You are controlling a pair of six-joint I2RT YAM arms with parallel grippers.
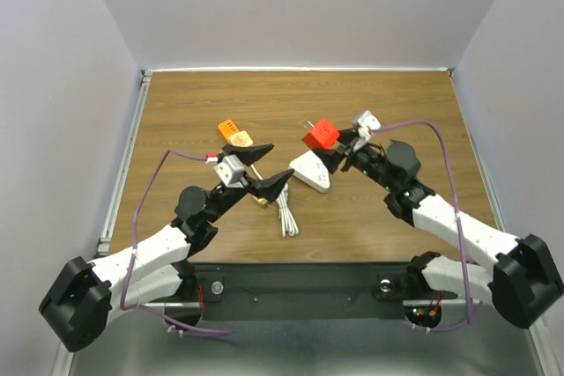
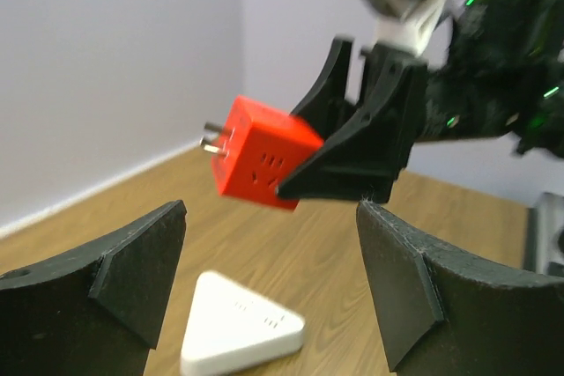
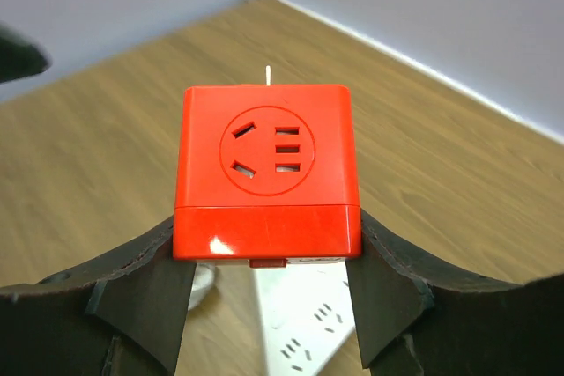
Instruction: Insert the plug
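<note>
Clamped on the cube (image 1: pixel 321 135) by the right gripper (image 1: pixel 339 152), one finger flat against each side face, right of the table's (image 1: pixel 194 112) centre. Held up off the wood, nothing under it but air. Prongs (image 2: pixel 214 136) pointing left and far; a round socket face turned back toward the right wrist camera. Just below the cube and a little nearer, flat on the table: the strip (image 1: pixel 313 171), white and triangular, slots facing up, not touching the cube.

On the left, the left gripper (image 1: pixel 269 169) spread wide with nothing between its fingers, hovering just left of the strip, fingertips aimed toward the cube and the right gripper. Apart from both cube and strip.

Near of the strip, a bundled white cord (image 1: pixel 287 216) lying on the wood. Farther left and far, an orange socket strip and a pale orange block, close beside the left gripper's far finger; touching or not, cannot tell.
</note>
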